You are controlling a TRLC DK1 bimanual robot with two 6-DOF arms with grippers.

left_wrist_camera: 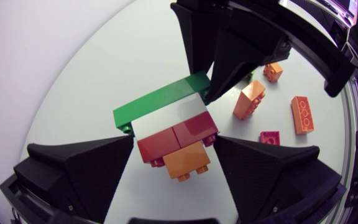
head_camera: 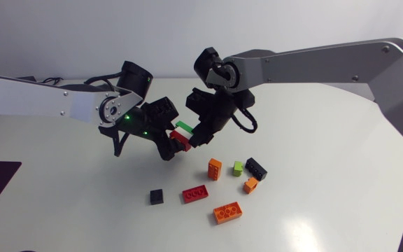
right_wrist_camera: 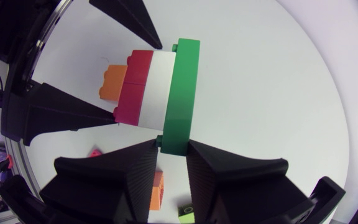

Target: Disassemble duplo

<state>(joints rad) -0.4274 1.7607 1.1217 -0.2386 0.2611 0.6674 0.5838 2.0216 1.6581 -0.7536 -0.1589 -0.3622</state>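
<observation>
A small duplo stack (head_camera: 180, 135) hangs above the table between both grippers. It has a long green brick (right_wrist_camera: 182, 93), a white layer (right_wrist_camera: 157, 87), red bricks (left_wrist_camera: 176, 137) and an orange brick (left_wrist_camera: 187, 160) at the far end. My right gripper (right_wrist_camera: 173, 146) is shut on one end of the green brick (left_wrist_camera: 160, 102). My left gripper (left_wrist_camera: 174, 140) flanks the red layer, its fingers open. In the head view the left gripper (head_camera: 172, 138) comes from the left and the right gripper (head_camera: 196, 133) from above right.
Loose bricks lie on the table in front of the grippers: an orange one (head_camera: 215, 169), a small green one (head_camera: 237, 168), a black one (head_camera: 256, 168), a small orange one (head_camera: 250, 185), a red one (head_camera: 195, 193), a small black one (head_camera: 157, 197) and an orange plate-like one (head_camera: 227, 211).
</observation>
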